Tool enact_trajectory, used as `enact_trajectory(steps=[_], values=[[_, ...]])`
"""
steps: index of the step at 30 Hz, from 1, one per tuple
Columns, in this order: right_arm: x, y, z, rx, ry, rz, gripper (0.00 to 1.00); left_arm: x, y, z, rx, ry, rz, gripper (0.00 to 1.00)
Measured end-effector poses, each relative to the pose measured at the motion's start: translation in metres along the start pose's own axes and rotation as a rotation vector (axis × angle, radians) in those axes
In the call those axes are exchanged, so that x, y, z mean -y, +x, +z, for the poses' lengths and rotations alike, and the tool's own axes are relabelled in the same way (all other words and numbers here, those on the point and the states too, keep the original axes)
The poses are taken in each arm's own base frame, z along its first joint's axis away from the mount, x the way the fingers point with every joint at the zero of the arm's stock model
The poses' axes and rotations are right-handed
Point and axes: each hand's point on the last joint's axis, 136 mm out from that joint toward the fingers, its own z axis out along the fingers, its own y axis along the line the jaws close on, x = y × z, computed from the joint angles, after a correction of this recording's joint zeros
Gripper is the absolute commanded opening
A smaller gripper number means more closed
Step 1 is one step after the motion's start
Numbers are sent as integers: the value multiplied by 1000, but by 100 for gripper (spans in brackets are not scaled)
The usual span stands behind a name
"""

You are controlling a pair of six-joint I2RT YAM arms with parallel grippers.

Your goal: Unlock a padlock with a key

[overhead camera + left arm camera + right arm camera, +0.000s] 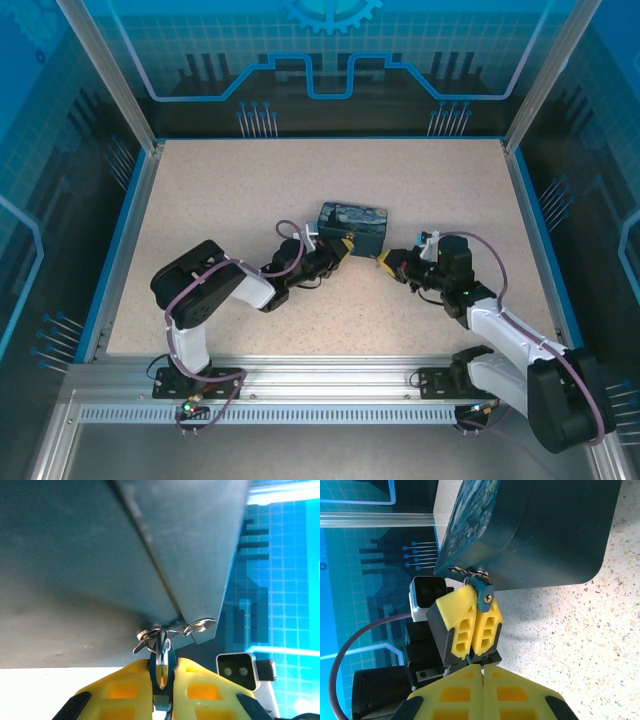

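The left pincer (479, 604) gripped the padlock (484, 593) between its yellow fingers (456, 622), holding the small dark-grey lock body at the near side of a dark box (540, 530) printed with a swirling night sky. Seen from the right wrist, the lock's pale round spot faced the camera, and its top met a small metal latch (468, 572) on the edge of the box.

From the left wrist, the same lock (162, 667) sat clamped between that pincer's (162, 662) tips, directly beneath the silvery latch pieces (192, 626) on the box (90, 555).

The right pincer (482, 669) was closed, its two yellow fingers pressed together. A thin dark-grey sliver, the key (468, 658), poked out from between their tips. It lay just short of the left pincer's base and well below the lock's pale spot, not touching it.

From above, the box (358, 224) stood near the middle of the speckled tabletop (220, 200). The left pincer (343, 246) was at the middle of its near side, and the right pincer (384, 262) pointed toward that spot from the right, the two tips close together but apart. Purple cables (190, 290) ran along both arms.
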Motion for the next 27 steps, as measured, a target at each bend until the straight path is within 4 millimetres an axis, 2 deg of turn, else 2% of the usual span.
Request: enact_trajectory(steps=[8,27], values=[[5,-1,12,-3,11,21,0,4,-3,0,44,9,-28,0],[2,-6,25,-8,-2,17,0,6,2,1,76,12,-70,0]])
